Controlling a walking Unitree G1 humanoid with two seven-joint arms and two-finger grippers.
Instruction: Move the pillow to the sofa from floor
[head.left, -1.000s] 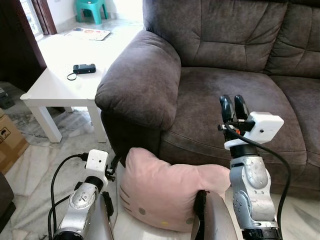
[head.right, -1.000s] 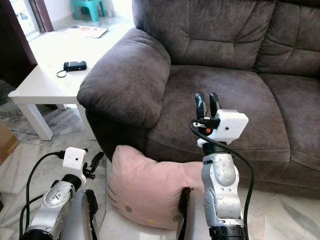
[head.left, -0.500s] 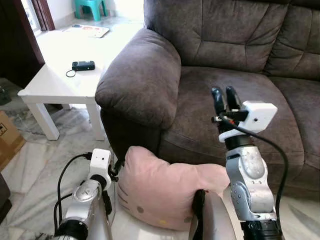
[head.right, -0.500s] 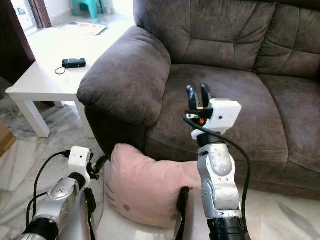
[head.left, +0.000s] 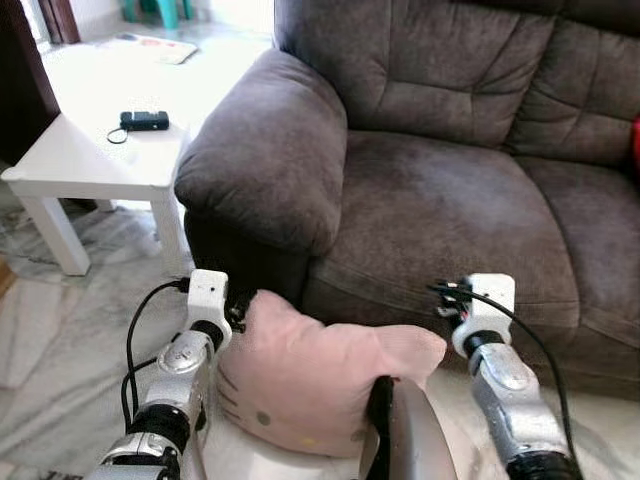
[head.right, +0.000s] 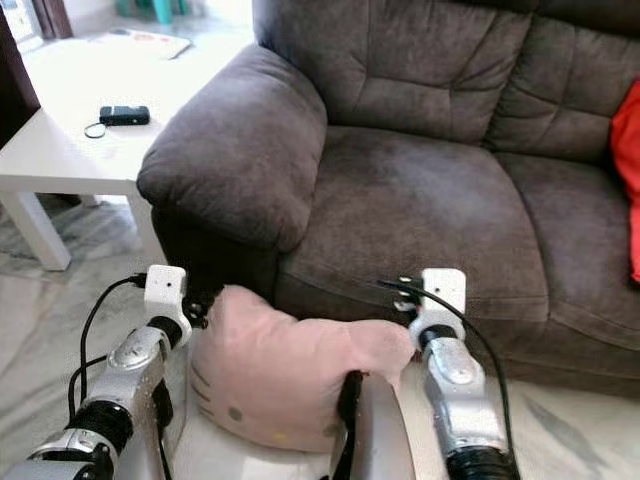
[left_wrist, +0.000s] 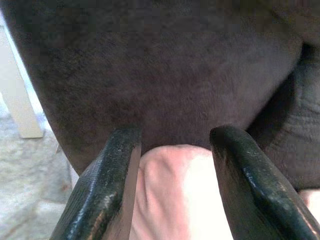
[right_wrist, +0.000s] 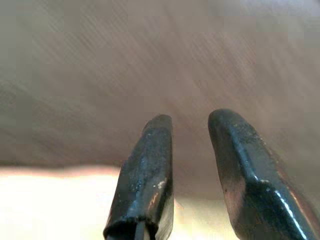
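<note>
Pillow (head.left: 320, 375) pink, on floor at lower centre of frame, leaning against sofa (head.left: 440, 190) front. Left hand (left_wrist: 172, 185) at its upper left corner, fingers spread apart, pillow between them. Right hand (right_wrist: 192, 175) by pillow's right corner: small gap between fingers, gripping nothing. Head view adds white desk (head.left: 70, 165) upper left.

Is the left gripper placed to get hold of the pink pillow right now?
Probably yes: the left gripper is open at the pillow, whose top corner sits between its fingers, nothing between.
</note>
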